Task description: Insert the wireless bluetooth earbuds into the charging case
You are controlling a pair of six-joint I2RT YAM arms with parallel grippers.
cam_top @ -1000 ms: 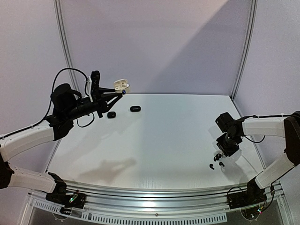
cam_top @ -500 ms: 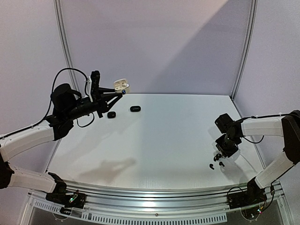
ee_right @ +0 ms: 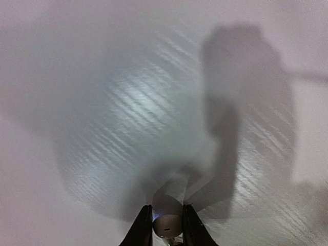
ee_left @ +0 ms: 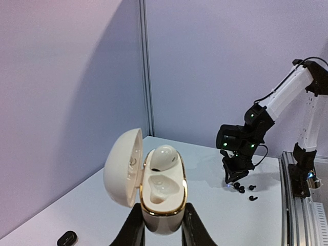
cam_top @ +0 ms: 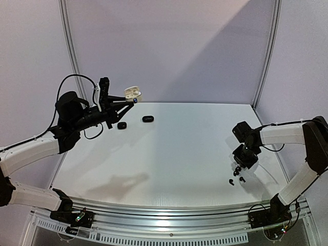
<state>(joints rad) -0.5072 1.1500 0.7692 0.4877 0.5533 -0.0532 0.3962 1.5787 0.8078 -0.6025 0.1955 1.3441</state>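
The left pincer point(ee_left: 163, 230) clamps the open charging case point(ee_left: 163, 195) high at upper left, lid back so a free well shows, while the right pincer point(ee_right: 166, 215), low at right on the surface point(cam_top: 174, 148) beside loose black earbuds point(cam_top: 237, 177), nips a whitish earbud point(ee_right: 168, 228) likely meant for it.

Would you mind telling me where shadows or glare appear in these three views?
Top external: faint shadow on the table front left, diagonal shade across the back wall. Right wrist: glare patch and dark shadows on the table beyond the whitish earbud. Left wrist: diagonal shade across the back wall, charging case crisp.
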